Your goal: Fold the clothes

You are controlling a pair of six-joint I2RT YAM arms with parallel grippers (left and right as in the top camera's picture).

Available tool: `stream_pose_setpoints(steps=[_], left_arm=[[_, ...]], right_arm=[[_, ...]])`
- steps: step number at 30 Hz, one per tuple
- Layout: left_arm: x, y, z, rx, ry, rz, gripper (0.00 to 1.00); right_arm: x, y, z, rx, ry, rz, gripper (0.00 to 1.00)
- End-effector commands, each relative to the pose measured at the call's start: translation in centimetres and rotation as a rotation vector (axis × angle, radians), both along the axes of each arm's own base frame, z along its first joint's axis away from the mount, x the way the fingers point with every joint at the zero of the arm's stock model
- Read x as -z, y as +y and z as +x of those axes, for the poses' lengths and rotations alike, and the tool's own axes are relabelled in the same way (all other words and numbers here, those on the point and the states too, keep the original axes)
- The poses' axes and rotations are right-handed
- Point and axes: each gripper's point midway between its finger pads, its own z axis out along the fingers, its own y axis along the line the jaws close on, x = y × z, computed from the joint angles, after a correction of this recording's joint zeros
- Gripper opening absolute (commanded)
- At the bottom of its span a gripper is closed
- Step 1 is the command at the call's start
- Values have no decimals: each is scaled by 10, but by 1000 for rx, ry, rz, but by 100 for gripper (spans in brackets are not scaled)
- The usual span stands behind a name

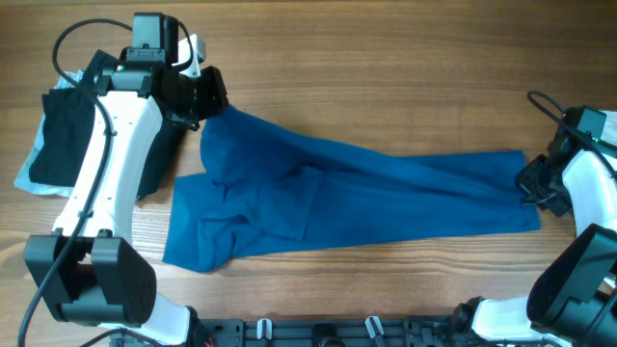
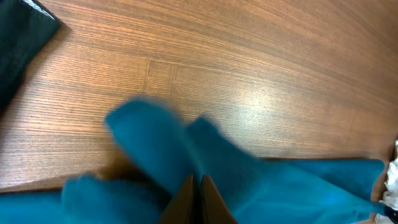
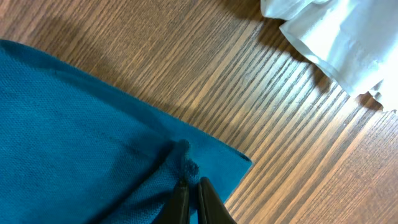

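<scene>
The large deep-blue garment (image 1: 347,193) lies stretched across the table from left to right. My left gripper (image 1: 207,96) is shut on its upper left corner and lifts it high; the left wrist view shows the shut fingers (image 2: 198,186) pinching blue cloth (image 2: 186,162). My right gripper (image 1: 533,183) is shut on the garment's right end; the right wrist view shows its fingers (image 3: 191,185) pinching the cloth near its corner (image 3: 93,137). A black garment (image 1: 60,135) lies on a pale blue one (image 1: 29,178) at the far left.
A white cloth (image 3: 339,37) lies on the wood beyond the right gripper. The corner of the black garment (image 2: 18,37) shows at the upper left of the left wrist view. Bare wooden table (image 1: 386,67) lies behind the blue garment.
</scene>
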Motion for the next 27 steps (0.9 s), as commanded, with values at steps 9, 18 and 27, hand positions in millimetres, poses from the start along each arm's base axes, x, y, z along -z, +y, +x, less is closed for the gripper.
stream_pose_setpoints(steps=[9, 18, 27], left_arm=[[1, -23, -49, 124, 163, -87, 4], [22, -16, -145, 215, 540, 79, 4], [80, 7, -194, 194, 732, 218, 4]], right_arm=[[4, -3, 10, -19, -35, 5, 4], [2, -9, 12, -14, -43, -29, 4], [2, -10, 4, -9, -7, -40, 4]])
